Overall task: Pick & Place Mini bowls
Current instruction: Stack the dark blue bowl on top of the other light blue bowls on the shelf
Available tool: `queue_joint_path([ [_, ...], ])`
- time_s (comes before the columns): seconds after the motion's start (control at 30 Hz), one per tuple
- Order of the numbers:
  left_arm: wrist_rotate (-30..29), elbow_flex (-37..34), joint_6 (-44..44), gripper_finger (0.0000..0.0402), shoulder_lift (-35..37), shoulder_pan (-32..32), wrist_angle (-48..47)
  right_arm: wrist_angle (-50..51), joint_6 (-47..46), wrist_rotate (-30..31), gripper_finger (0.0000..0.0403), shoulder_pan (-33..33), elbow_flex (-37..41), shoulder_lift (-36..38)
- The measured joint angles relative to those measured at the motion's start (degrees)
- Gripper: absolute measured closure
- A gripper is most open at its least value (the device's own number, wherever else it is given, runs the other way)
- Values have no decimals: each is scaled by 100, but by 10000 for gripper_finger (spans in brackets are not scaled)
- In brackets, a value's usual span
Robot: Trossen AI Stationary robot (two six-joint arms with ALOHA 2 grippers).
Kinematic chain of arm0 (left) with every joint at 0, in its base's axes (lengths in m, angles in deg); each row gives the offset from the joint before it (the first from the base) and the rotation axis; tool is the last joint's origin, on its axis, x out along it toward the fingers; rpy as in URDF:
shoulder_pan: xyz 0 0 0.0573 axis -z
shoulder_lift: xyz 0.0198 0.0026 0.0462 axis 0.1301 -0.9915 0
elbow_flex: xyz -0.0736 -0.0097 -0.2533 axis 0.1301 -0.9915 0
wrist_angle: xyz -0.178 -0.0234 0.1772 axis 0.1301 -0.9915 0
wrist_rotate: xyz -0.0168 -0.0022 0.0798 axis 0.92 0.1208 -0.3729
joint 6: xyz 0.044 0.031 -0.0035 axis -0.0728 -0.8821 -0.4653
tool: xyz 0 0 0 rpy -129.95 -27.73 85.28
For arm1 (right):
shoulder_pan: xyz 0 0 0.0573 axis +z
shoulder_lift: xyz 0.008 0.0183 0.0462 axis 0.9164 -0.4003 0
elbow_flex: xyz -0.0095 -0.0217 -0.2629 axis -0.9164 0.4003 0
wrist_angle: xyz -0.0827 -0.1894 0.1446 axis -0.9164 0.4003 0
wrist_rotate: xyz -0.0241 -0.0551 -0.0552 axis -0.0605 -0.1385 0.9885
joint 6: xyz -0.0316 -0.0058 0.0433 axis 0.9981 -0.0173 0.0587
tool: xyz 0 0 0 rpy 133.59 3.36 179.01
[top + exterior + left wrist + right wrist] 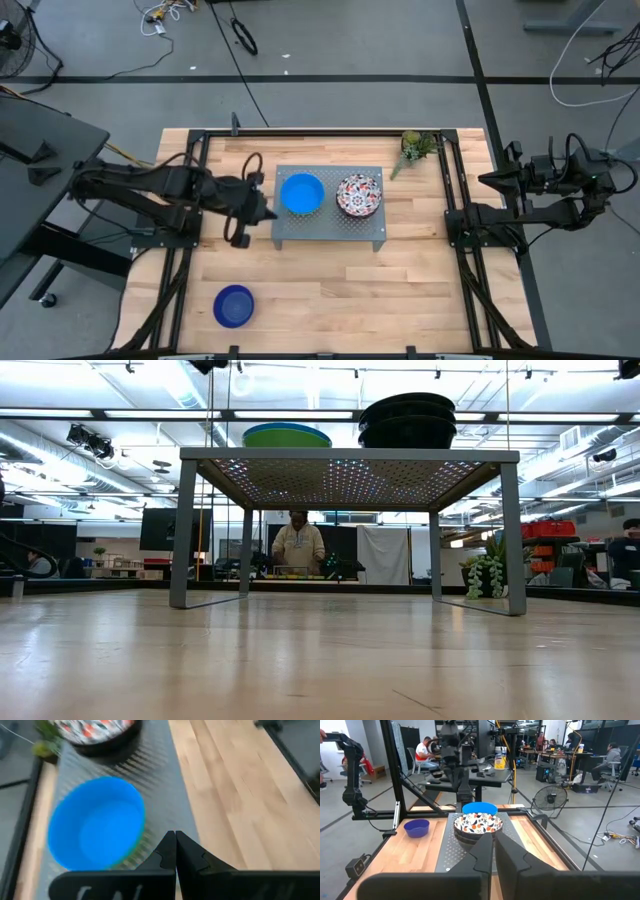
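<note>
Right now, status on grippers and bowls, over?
Left gripper shut, empty, beside stand. Right gripper parked at table's right edge. Light blue bowl, floral bowl on stand; dark blue bowl on table.

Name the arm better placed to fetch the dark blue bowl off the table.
Left. The dark blue bowl lies on the left arm's side; the left gripper, fingers shut, hangs by the stand. The right gripper waits at the table's right edge.

A light blue bowl (302, 193) nested in a green one sits upright beside stacked floral bowls (359, 194) on the stand (330, 232), a dark blue bowl (233, 306) apart on the counter (400, 290).
</note>
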Motion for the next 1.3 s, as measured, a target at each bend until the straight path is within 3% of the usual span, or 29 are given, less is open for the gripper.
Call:
queue_joint_path([
  [0.23,486,2,462,401,-12,655,-553,0,0,0,380,0,0,0],
  [0.87,781,7,3055,401,-24,2526,-1386,0,1,-1,380,-1,-1,0],
  [1.3,882,7,4091,396,-727,2924,-1607,0,0,0,380,0,-1,-2],
])
